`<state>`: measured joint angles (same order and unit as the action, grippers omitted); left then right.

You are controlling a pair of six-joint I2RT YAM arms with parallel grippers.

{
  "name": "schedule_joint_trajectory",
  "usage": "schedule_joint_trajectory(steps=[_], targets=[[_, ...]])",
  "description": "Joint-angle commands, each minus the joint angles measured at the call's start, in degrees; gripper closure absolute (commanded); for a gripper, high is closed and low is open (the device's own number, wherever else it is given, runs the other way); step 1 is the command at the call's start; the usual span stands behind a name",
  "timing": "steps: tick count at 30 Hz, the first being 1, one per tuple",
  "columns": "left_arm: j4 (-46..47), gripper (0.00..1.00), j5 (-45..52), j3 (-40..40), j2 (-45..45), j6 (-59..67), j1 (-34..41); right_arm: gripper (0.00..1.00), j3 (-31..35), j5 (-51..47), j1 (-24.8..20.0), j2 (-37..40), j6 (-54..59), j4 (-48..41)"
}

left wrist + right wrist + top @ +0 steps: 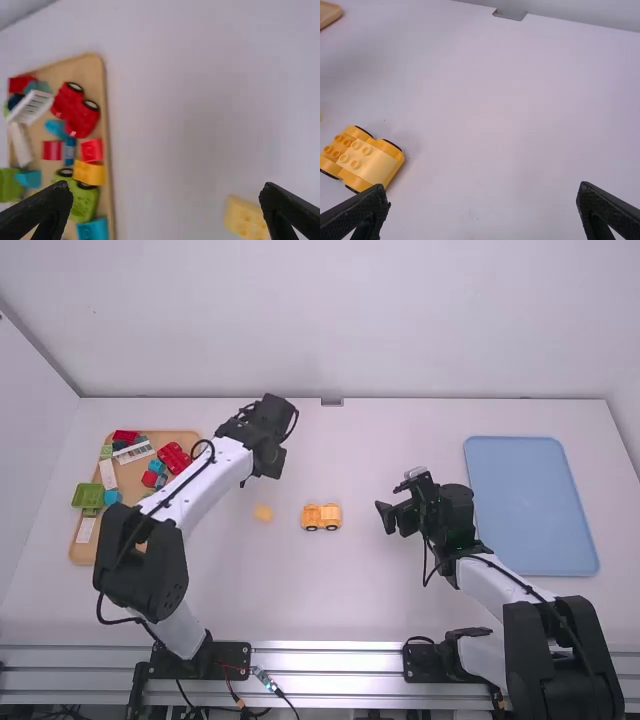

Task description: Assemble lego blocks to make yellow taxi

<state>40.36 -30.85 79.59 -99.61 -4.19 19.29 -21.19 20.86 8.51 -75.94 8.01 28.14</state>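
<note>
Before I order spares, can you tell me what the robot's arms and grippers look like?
Both arms have white links and bulky black joints, with black cables running along them. The left gripper and the right gripper are black, each with two tapering fingers.

The left arm (205, 478) and right arm (485, 580) have smooth, rounded white links between bulky matte-black joints. A black cable (180, 487) runs along the left arm's white link, and another black cable (430, 570) loops below the right arm's black wrist (450, 515). The bases have dark, blocky plates (225, 658). The fingers (357, 212) are black and wedge-shaped, with finely textured edges.
</note>
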Motion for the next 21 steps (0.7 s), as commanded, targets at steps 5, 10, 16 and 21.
schedule_joint_trajectory(steps=[5, 10, 16, 21], targets=[[-3.6, 0.01, 18.3, 0.1, 0.6, 30.2, -3.1, 0.01, 0.5, 1.0, 0.1, 0.9, -0.1, 0.2], [2.2, 0.01, 45.7, 0.2, 1.0, 54.9, -10.8, 0.01, 0.5, 1.8, 0.1, 0.9, -0.1, 0.1], [10.4, 0.01, 63.3, -2.1, 1.0, 74.1, -21.3, 0.01, 0.5, 1.9, 0.1, 0.9, -0.3, 1.4], [7.7, 0.01, 75.1, -9.7, 1.0, 95.4, -23.6, 0.01, 0.5, 6.5, 0.2, 0.8, -0.2, 4.1]])
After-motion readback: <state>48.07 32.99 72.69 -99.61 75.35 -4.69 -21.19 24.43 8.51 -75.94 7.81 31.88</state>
